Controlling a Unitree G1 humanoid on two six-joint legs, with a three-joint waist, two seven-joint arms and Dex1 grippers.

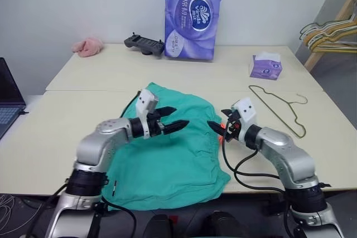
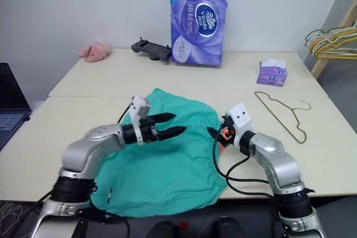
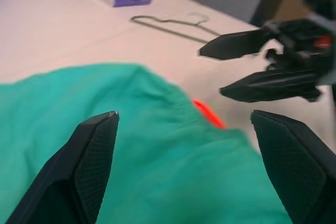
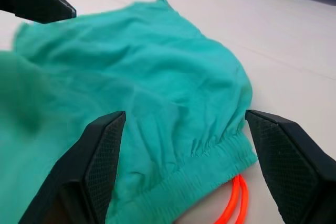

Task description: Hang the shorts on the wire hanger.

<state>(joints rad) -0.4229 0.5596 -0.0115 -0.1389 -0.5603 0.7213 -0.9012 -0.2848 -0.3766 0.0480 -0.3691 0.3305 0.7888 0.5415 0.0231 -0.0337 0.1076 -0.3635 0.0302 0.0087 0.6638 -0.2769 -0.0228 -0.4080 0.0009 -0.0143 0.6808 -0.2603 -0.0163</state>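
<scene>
- Head views: the shorts [image 1: 167,154] lie flat on the table [image 1: 83,82], their lower edge draped over the near rim. The left gripper [image 1: 179,119] hovers above the cloth, fingers spread and empty. The right gripper [image 1: 216,126] faces it at the waistband side, fingers also spread, nothing between them. The wire hanger [image 1: 279,110] lies flat on the table to the right, apart from the shorts.
- Left wrist view: two spread black fingers [image 3: 89,156] frame the teal cloth and its orange drawstring [image 3: 209,114]; the right gripper hangs opposite, with the hanger beyond it.
- Right wrist view: spread fingers [image 4: 100,150] flank the gathered waistband [image 4: 210,174], with the drawstring loop beside it.
</scene>
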